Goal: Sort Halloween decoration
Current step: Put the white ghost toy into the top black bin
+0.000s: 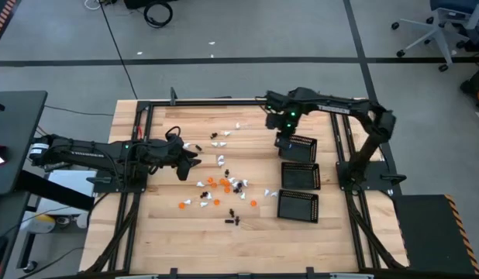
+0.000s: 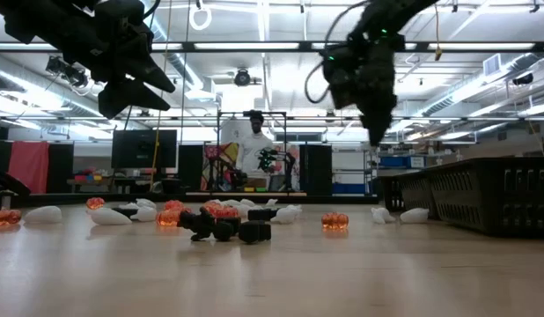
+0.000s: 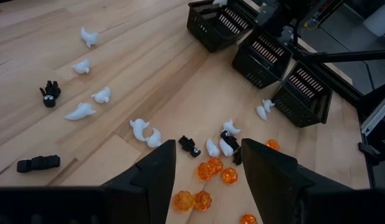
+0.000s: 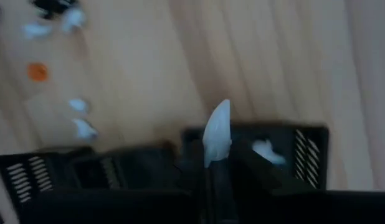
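The Halloween decoration is a scatter of tiny white, orange and black trinkets [image 1: 224, 184] lying on the wooden table, also seen in the low view [image 2: 221, 220]. My left gripper [image 3: 208, 177] hovers open above the pile's left part [image 1: 189, 161], with orange trinkets [image 3: 216, 171] below its fingers. My right gripper [image 1: 284, 139] hangs over the far black mesh tray [image 1: 303, 149], shut on one white trinket [image 4: 216, 132]. Another white trinket [image 4: 263, 149] lies inside that tray. My right gripper pinches the white trinket by its lower end [image 4: 212, 158] between the two fingers. The trinket's pointed end [image 4: 222, 107] sticks out past the fingertips. It is lifted clear, above the far tray's rim [image 4: 255, 129].
Three square black mesh trays stand in a row along the table's right side: far [image 3: 218, 22], middle [image 1: 300, 177] and near [image 1: 298, 205]. A black metal frame [image 1: 139, 139] borders the table. A person [image 2: 253, 145] stands in the room behind the table.
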### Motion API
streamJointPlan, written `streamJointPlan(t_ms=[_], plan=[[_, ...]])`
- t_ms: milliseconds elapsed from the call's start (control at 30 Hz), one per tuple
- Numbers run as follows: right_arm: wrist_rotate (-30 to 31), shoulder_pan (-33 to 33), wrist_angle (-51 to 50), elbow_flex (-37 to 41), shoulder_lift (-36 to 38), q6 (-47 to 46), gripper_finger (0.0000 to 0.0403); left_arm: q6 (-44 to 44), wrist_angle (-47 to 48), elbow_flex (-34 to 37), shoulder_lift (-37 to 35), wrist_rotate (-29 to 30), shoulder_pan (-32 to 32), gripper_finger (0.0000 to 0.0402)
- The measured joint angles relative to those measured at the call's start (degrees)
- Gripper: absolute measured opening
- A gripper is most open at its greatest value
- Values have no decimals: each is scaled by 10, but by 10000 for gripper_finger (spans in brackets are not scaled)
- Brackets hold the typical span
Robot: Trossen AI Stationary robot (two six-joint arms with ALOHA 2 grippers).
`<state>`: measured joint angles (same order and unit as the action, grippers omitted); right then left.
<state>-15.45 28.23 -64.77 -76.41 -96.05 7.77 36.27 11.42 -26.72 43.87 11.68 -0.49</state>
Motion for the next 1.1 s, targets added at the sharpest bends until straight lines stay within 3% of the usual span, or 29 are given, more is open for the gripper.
streamJointPlan(t_ms=[267, 567, 800, 1100], plan=[[1, 39, 75, 129, 55, -25, 71, 0, 0, 0, 0, 0, 0, 192], [28, 46, 172, 205, 57, -34, 71, 0, 0, 0, 0, 0, 0, 192], [37, 46, 210, 239, 57, -43, 76, 0, 0, 0, 0, 0, 0, 192], [29, 46, 197, 244, 57, -52, 111, 0, 0, 0, 0, 0, 0, 192]])
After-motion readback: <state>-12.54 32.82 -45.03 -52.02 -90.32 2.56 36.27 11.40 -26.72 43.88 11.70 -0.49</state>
